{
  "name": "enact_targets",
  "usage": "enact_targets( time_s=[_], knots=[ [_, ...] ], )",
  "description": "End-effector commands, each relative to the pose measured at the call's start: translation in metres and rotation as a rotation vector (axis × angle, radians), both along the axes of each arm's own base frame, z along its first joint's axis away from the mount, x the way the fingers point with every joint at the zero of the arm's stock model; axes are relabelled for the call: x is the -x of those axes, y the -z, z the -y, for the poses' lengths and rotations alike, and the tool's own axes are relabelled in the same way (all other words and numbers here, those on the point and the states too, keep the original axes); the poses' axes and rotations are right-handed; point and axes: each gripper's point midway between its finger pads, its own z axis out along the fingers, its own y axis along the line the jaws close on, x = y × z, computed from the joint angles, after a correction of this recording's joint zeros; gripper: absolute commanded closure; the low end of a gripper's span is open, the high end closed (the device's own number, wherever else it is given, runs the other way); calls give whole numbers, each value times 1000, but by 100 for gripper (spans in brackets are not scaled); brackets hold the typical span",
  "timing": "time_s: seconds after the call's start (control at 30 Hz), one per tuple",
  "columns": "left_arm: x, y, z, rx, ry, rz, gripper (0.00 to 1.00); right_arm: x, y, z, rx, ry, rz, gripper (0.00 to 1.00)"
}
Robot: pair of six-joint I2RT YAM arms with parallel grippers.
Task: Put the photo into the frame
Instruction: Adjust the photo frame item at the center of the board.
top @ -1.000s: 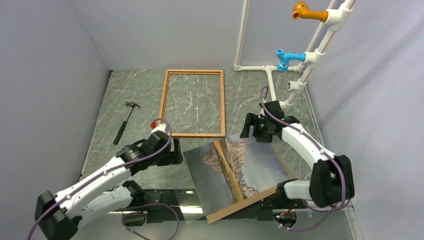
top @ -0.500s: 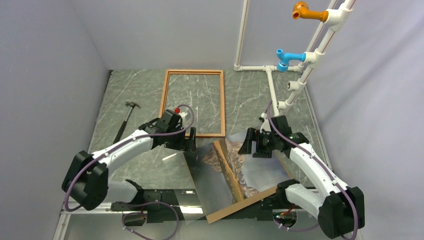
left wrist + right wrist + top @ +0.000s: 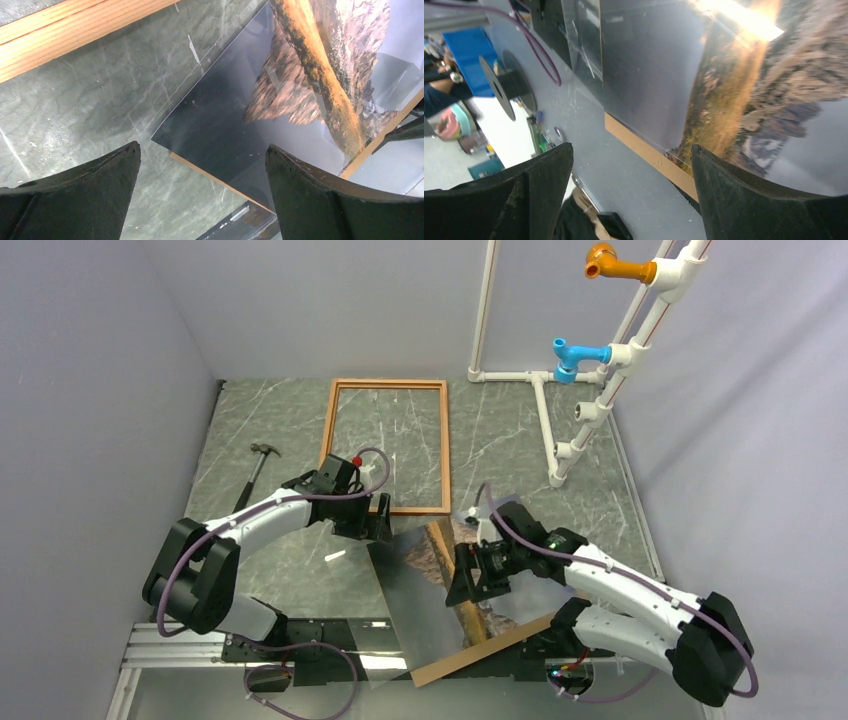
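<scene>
Nearest to me, a plain brown backing board (image 3: 470, 652) lies under the photo (image 3: 420, 590), its edge peeking out along the photo's near side and hanging over the near edge of the marble table (image 3: 300, 570). The photo lies face up and skewed on that board, mountain and lake showing. My right gripper (image 3: 458, 592) hangs over the middle of the photo, fingers spread wide, nothing between them. Just past that, my left gripper (image 3: 374, 529) hovers at the photo's far-left corner, jaws wide apart too, gripping nothing; from the wrist I see that corner lying between my fingertips, below them. Beyond the photo, just beside its far corner, the frame (image 3: 328, 445) lies flat with bare table inside it. Further off, left of the photo, a hammer (image 3: 250, 485). Farthest, beyond the photo on the right, a white pipe rig (image 3: 545, 420) with blue and orange fittings.
</scene>
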Motion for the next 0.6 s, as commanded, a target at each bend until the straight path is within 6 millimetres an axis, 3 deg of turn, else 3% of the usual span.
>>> enact_targets(
  time_s=[0.0, 0.27, 0.57],
  knots=[
    [5, 5, -3, -10, 34, -8, 2, 17, 3, -20, -13, -28, -26, 11],
    [6, 14, -26, -142, -18, -22, 1, 51, 30, -19, 121, -56, -68, 11],
    [17, 32, -29, -150, -30, -80, 2, 61, 37, -22, 192, -84, -75, 11]
  ],
)
